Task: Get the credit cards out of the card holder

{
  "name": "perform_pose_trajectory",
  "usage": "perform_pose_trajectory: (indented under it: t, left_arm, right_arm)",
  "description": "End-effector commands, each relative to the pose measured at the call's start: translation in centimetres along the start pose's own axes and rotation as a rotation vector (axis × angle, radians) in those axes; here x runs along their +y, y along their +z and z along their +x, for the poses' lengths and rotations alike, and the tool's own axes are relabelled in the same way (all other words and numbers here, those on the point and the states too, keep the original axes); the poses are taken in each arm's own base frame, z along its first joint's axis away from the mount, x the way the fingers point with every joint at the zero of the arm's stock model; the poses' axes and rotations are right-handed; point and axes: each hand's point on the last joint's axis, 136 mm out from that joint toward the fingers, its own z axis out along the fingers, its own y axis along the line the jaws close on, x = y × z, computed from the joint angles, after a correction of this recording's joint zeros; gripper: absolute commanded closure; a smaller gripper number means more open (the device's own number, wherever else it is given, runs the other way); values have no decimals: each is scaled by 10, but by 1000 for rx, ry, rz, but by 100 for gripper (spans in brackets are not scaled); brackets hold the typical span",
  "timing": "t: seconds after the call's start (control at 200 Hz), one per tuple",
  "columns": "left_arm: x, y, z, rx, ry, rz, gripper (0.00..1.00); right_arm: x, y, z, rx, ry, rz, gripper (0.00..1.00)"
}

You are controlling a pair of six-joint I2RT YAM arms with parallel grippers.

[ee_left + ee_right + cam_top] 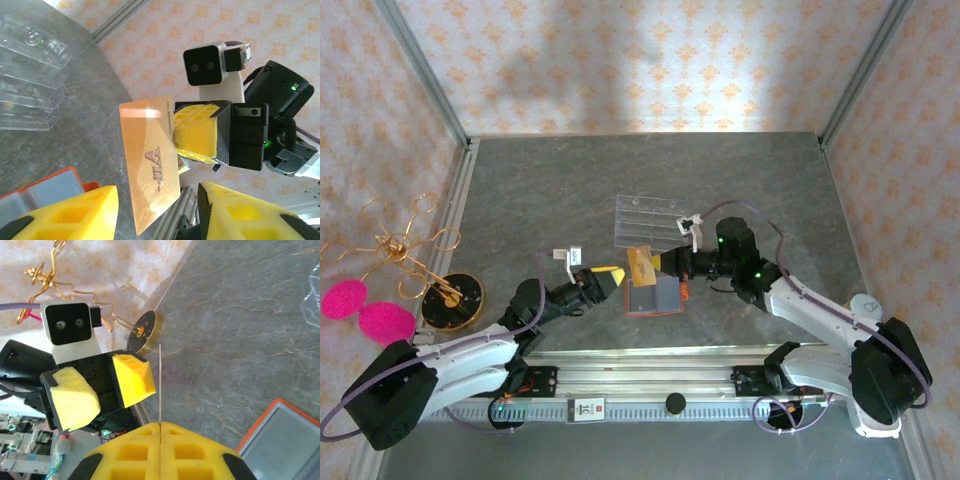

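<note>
While the gold wire stand (410, 250) sits idle at the far left on its round base, the left end effector (609, 279) hangs well above the desk (520, 190) with its yellow foam fingers (65, 215) apart and nothing clamped between them. The lower end of the card (150, 170) stands in the gap without visibly touching either one. That card is thin, stiff and glossy, gold-tan with raised VIP lettering, and it is held upright and clear of the desk, so thin that from the right wrist it is only a pale line. Behind it lies the rack (645, 222), clear stepped acrylic. Just below the card the holder (658, 298) lies open and flat on the grey, stone-patterned surface, an orange-red rim around a smooth grey-blue inside. Whether the black card sits in it I cannot tell. To the right, the right end effector (160, 432) has its ribbed foam fingers pressed together on the card's edge. I judge the first card is out and is being passed across. The next move calls for closing the left fingers on it to take it from the right, keeping it square so the slick face does not slide in the foam, and then going for the second card.
</note>
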Motion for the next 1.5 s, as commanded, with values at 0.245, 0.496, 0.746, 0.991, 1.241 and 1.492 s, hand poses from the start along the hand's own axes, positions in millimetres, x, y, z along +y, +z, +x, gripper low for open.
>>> perform_pose_trajectory:
  t: [0.245,0.496,0.746,0.991,1.241,1.492]
  left_arm:
    - [-21,0,-10,-32,20,110,55]
    - [-38,2,-12,-28,4,206,59]
    - [-47,3,-11,-17,-22,271,76]
    - [-49,6,-10,-11,-30,287,85]
    - [-46,6,-8,-6,-27,272,100]
    - [-48,1,-8,-16,23,265,100]
  right_arm:
    - [40,-5,-4,-21,-80,-140,100]
    - [43,-2,-2,-17,-86,-149,100]
    - [42,-1,-2,-21,-81,-144,100]
    - [40,2,0,-16,-72,-136,100]
    - [26,0,-4,-40,-75,-37,91]
    - [-11,-17,-24,-182,-55,220,78]
